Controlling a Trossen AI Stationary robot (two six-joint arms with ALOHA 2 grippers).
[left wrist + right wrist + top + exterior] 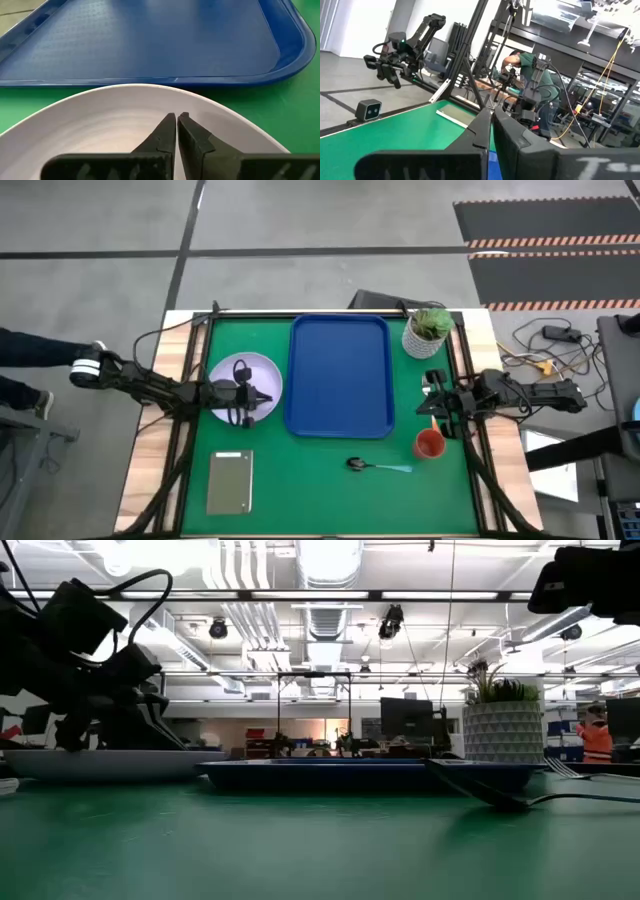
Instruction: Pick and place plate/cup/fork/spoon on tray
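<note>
Left gripper point(258, 397), fingers pressed together with nothing between them, poised over the plate point(232, 372); the wrist view shows the closed tips point(176, 131) above the plate's pale inner surface point(100, 120), pointing toward the tray point(150, 40). Whether the tips touch the plate cannot be told. The closed pose suggests that no grasp has begun; the fingers would need to part before the rim could be pinched.

Right gripper point(436, 408), likewise closed and empty, held at the table's right edge, raised and aimed across the room rather than at the table, as its wrist view shows point(489, 131). It hangs just beside the cup point(429, 444), which stands on the green mat point(300, 490) to the right of the tray's near corner.

Tray point(340, 375), bare and central, lies between the two arms, so each can reach it from its own side. The plate lies just left of the tray, apart from its rim. The spoon point(378, 466) lies on the mat in front of the tray, near the cup. Only part of the fork point(436, 424) shows beneath the right gripper, silver tines on one side and orange handle end on the other; its tines show in the low view point(562, 769) too.

Not part of the task: a potted plant point(427, 332) at the far right corner, a grey slab point(229, 481) at the near left. No item yet rests on the tray.
</note>
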